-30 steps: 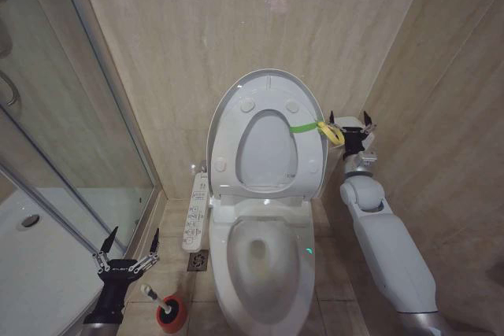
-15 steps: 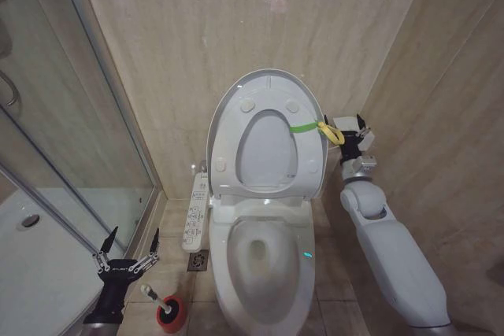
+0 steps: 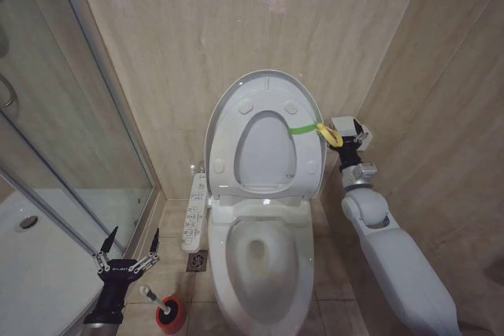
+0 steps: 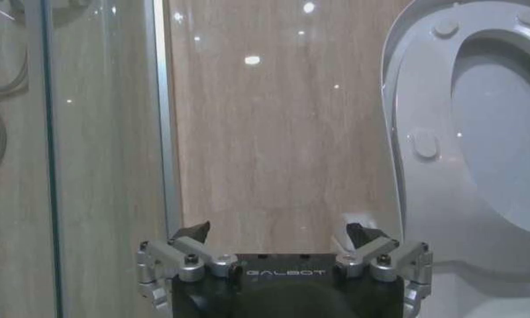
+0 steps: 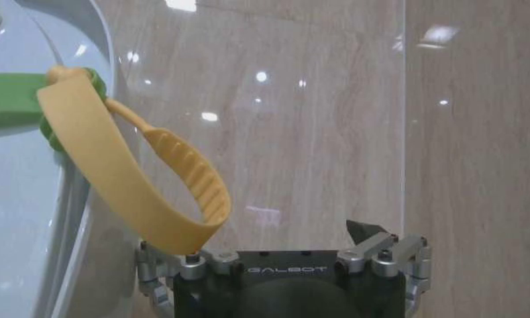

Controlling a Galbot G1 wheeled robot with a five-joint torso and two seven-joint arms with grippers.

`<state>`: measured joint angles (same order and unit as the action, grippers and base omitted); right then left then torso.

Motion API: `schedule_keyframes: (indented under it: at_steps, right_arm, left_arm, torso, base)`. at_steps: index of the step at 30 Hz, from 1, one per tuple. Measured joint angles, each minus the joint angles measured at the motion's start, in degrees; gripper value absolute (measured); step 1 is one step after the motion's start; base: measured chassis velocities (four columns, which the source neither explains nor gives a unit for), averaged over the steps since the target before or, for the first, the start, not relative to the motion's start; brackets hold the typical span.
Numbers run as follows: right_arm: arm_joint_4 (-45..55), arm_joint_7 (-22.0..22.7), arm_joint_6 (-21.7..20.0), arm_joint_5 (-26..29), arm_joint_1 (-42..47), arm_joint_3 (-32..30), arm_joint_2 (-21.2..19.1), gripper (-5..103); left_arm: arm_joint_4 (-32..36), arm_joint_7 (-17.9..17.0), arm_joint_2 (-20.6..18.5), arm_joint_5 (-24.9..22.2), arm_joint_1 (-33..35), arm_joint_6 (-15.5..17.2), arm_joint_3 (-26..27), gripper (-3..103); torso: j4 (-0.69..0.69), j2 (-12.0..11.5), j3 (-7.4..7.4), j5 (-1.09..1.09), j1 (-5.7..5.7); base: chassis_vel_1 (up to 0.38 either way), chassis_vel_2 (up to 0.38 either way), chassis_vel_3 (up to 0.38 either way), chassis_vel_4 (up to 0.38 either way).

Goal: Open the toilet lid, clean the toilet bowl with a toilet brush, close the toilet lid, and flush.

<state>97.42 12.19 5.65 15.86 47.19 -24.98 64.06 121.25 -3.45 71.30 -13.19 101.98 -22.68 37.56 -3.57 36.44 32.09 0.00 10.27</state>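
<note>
The toilet lid (image 3: 268, 84) stands raised against the back wall, its underside with round bumpers facing me. A green-and-yellow strap (image 3: 319, 128) hangs off the edge nearest my right arm. Below it the white toilet bowl (image 3: 264, 261) lies uncovered. My right gripper (image 3: 340, 133) is right beside the strap. In the right wrist view the gripper (image 5: 275, 228) is open, and the yellow loop (image 5: 124, 179) hangs in front of one finger. My left gripper (image 3: 128, 243) (image 4: 278, 228) hovers open low on the left, just above the toilet brush (image 3: 150, 295) in its red cup (image 3: 171, 314).
A glass shower screen (image 3: 71, 116) and white shower tray (image 3: 31, 265) close off the left. The buttoned side panel (image 3: 193, 214) and a floor drain (image 3: 198, 260) lie between the left gripper and the toilet. A tiled wall (image 3: 449, 116) runs close along the right arm.
The right forearm has shifted slightly to the right and the hand has moved a little left and down, its fingers still pointing up beside the strap. The left arm has not moved.
</note>
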Motion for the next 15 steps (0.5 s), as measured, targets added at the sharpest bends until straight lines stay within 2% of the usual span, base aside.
schedule_keyframes:
  at_steps: [9,15]
  right_arm:
    - [3.91,-0.84,0.27,0.64,5.37,-2.45,-1.92,100]
    - [7.22,-1.13,0.31,1.10,9.03,-4.28,-2.31,100]
  left_arm:
    - [0.00,0.00,0.00,0.00,0.00,0.00,0.00,100]
    - [0.00,0.00,0.00,0.00,0.00,0.00,0.00,100]
  torso:
    - [0.07,0.00,0.00,0.00,0.00]
    - [0.02,0.00,0.00,0.00,0.00]
  base:
    - [0.000,0.000,0.000,0.000]
    - [0.000,0.000,0.000,0.000]
